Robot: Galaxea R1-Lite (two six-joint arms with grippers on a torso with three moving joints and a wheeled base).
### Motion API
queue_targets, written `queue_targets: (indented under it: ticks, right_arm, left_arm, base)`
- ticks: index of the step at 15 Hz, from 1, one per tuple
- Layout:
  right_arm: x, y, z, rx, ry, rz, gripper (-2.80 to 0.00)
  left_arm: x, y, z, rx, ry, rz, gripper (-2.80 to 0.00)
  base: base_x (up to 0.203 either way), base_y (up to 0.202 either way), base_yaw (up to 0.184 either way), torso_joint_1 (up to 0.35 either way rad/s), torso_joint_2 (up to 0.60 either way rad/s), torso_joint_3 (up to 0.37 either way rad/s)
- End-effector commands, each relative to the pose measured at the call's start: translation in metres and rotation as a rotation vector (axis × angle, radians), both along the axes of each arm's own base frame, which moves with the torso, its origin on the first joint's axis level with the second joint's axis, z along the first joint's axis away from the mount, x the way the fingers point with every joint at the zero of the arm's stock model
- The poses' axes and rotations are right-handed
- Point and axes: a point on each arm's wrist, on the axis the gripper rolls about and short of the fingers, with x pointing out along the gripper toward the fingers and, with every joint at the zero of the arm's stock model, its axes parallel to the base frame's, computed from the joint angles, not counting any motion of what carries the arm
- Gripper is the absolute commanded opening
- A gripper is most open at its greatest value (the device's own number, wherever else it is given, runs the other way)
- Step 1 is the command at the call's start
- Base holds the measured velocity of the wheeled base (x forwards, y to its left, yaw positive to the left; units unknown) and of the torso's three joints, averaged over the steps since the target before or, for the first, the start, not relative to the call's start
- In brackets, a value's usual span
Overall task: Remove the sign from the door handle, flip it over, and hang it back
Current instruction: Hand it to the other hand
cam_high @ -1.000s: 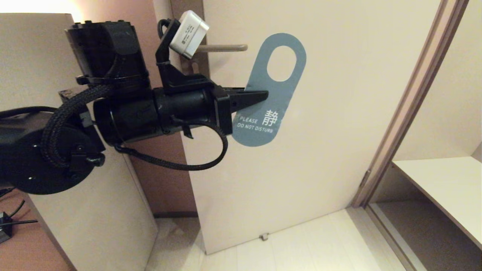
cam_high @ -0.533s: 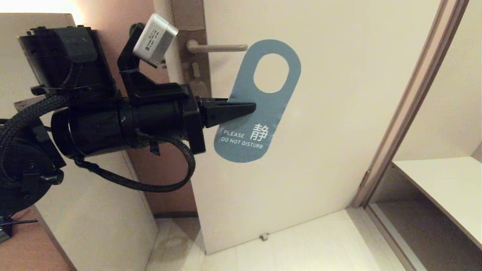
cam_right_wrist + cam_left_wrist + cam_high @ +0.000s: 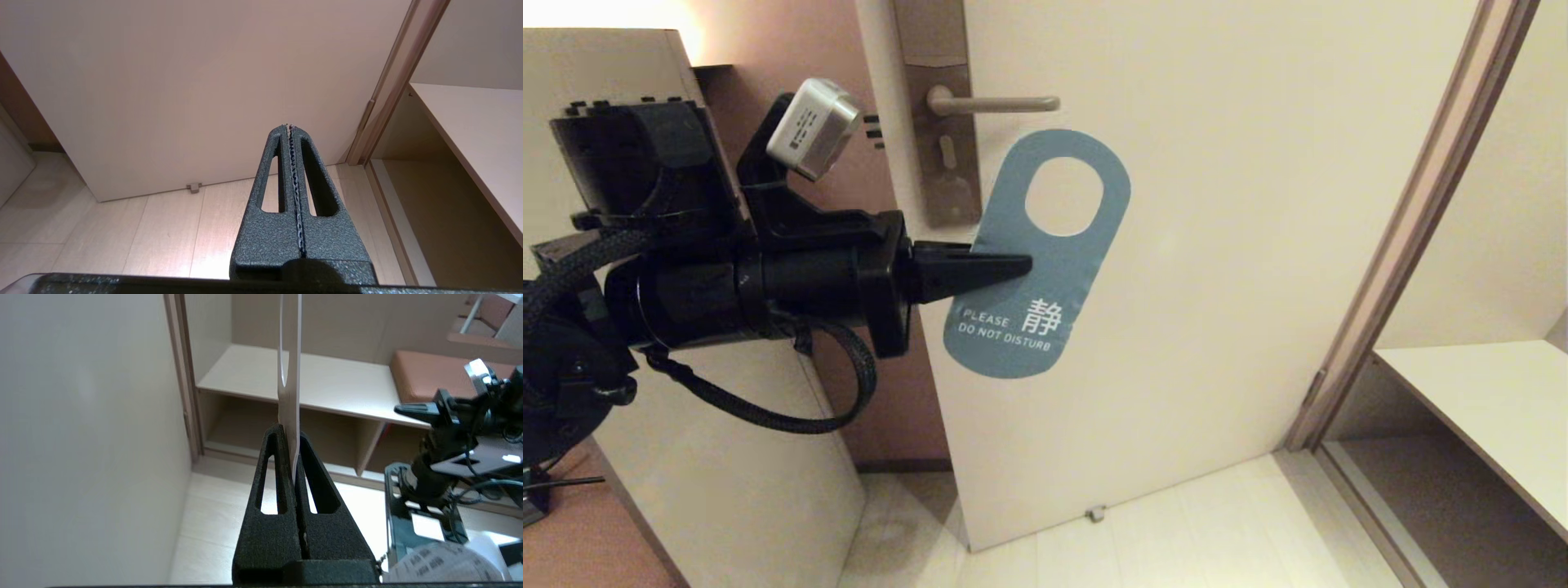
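Observation:
The sign (image 3: pixel 1045 269) is off the door handle (image 3: pixel 996 104) and hangs in the air just below it, tilted, its blue-grey "PLEASE DO NOT DISTURB" side facing me. My left gripper (image 3: pixel 1021 263) is shut on the sign's left edge, level with the lower rim of the oval hole. In the left wrist view the sign (image 3: pixel 289 392) shows edge-on, pinched between the two black fingers of the left gripper (image 3: pixel 291 435). The right gripper (image 3: pixel 289 127) is shut with nothing in it, parked low and facing the foot of the door; the head view does not hold it.
The white door (image 3: pixel 1217 245) stands behind the sign, its frame (image 3: pixel 1413 229) to the right. A shelf (image 3: pixel 1486 400) lies at the lower right. A pale cabinet panel (image 3: pixel 711 482) is close to the left arm. A small door stop (image 3: pixel 1096 514) sits at the door's foot.
The left gripper has carried the sign down and to the left, from beside the handle's tip to below the handle. The arm has drawn back left, uncovering the handle plate.

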Motion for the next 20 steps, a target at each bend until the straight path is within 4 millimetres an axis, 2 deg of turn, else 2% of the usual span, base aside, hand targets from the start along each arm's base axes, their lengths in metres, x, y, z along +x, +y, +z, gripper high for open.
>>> queue_targets:
  ticks: [1, 8, 13, 20]
  right_arm:
    - [0.0, 0.0, 0.0, -0.007, 0.0, 0.003, -2.8]
    - [0.0, 0.0, 0.0, -0.017, -0.001, 0.001, -2.8]
    - [0.0, 0.0, 0.0, -0.02, 0.0, 0.006, -2.8]
    - [-0.007, 0.001, 0.019, -0.018, -0.043, 0.041, -2.8]
  left_arm:
    - [-0.001, 0.002, -0.006, 0.008, 0.014, -0.003, -2.8]
    - [-0.001, 0.003, -0.019, -0.02, -0.032, 0.002, -2.8]
    - [0.003, 0.028, -0.025, -0.069, -0.066, 0.088, -2.8]
    - [-0.003, 0.042, -0.021, -0.13, -0.083, 0.066, -2.8]
  base:
    - [0.0, 0.0, 0.0, 0.0, 0.0, 0.0]
    - [0.0, 0.0, 0.0, 0.0, 0.0, 0.0]
    - [0.0, 0.0, 0.0, 0.0, 0.0, 0.0]
    - [0.0, 0.0, 0.0, 0.0, 0.0, 0.0]
